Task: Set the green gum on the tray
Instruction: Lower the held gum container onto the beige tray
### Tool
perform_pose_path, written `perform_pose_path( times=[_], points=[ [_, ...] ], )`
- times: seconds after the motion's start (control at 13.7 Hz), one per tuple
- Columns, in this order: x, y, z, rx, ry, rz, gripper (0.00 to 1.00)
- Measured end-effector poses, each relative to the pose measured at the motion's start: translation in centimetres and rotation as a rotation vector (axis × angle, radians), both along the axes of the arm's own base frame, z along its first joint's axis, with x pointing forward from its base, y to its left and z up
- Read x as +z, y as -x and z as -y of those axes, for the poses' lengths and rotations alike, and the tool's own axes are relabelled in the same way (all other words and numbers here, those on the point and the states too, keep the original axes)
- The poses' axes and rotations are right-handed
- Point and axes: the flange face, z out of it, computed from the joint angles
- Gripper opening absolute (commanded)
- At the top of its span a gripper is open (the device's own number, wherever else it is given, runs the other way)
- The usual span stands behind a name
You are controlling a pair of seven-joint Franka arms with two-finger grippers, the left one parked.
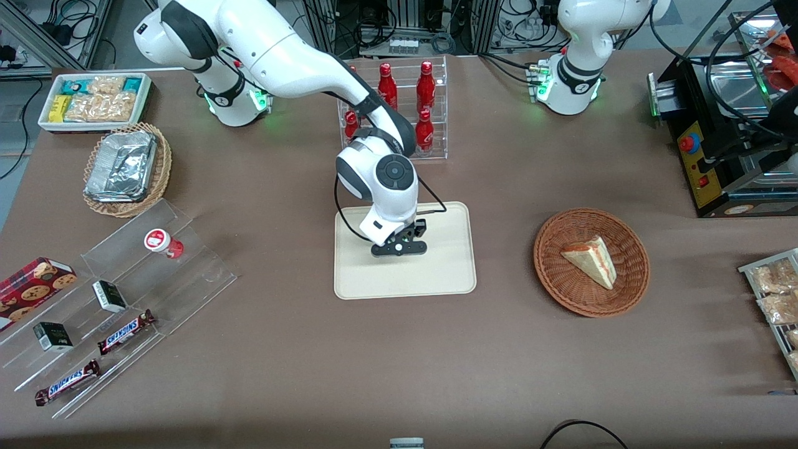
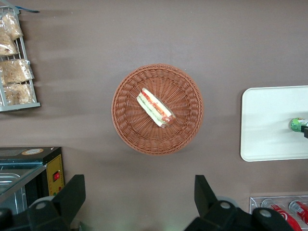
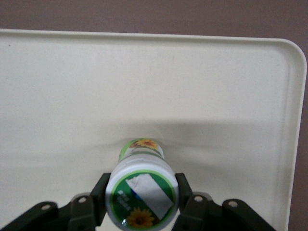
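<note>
The green gum (image 3: 141, 190), a small bottle with a white lid bearing a green mark and a sunflower, stands upright between my gripper's (image 3: 141, 197) two black fingers, which press against the lid's sides. Its base sits at or just above the cream tray (image 3: 72, 96). In the front view my gripper (image 1: 399, 248) hangs over the middle of the tray (image 1: 449, 274) and my wrist hides the gum. A bit of the gum (image 2: 298, 125) shows on the tray (image 2: 264, 120) in the left wrist view.
A red-bodied gum bottle (image 1: 163, 243) stands on the clear stepped stand (image 1: 124, 299) with Snickers bars toward the working arm's end. A rack of red bottles (image 1: 399, 106) stands farther from the camera than the tray. A wicker basket (image 1: 591, 262) with a sandwich sits toward the parked arm's end.
</note>
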Motion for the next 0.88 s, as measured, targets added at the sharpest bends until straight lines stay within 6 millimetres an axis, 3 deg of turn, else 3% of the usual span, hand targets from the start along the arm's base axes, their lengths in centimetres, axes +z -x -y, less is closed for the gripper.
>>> perform_pose_path(
  times=[0.07,0.15,0.88],
  points=[
    [-0.4,0.1,-0.1,-0.002,0.006,0.006,0.38],
    [-0.7,0.2,-0.3,-0.001,0.009,0.012,0.99],
    [0.7,-0.8,-0.5,0.029,0.02,0.079,1.0]
  ],
)
